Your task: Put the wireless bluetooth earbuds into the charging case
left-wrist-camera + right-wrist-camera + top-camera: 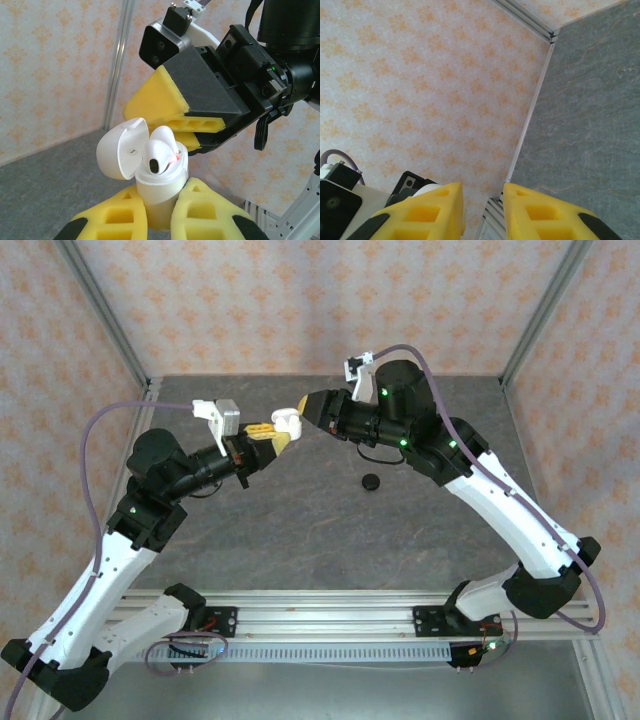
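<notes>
Patterned orange-and-cream walls close in a grey, marbled tabletop, and both of your arms are raised above its far middle, meeting nose to nose in the air.

Your left arm reaches in from the left and your right arm from the right. The left end effector is clamped on the lower body of the charging case, which stands upright between its yellow fingers. The right end effector hangs just behind and above the case. In the right wrist view its fingers stand a little apart with nothing between them, so you are not gripping anything on that side.

The case's lid is hinged open to the left. Two white earbuds sit in the mouth of the case, their rounded heads riding high above the rim and leaning slightly, so they look placed but perhaps not pushed fully home.

A small black round object lies on the tabletop, well apart from the case and below the right arm. It is too small to say what it is.

As a judgement, you are partway through: both white buds are in, their seating needs confirming, and the lid is left.
</notes>
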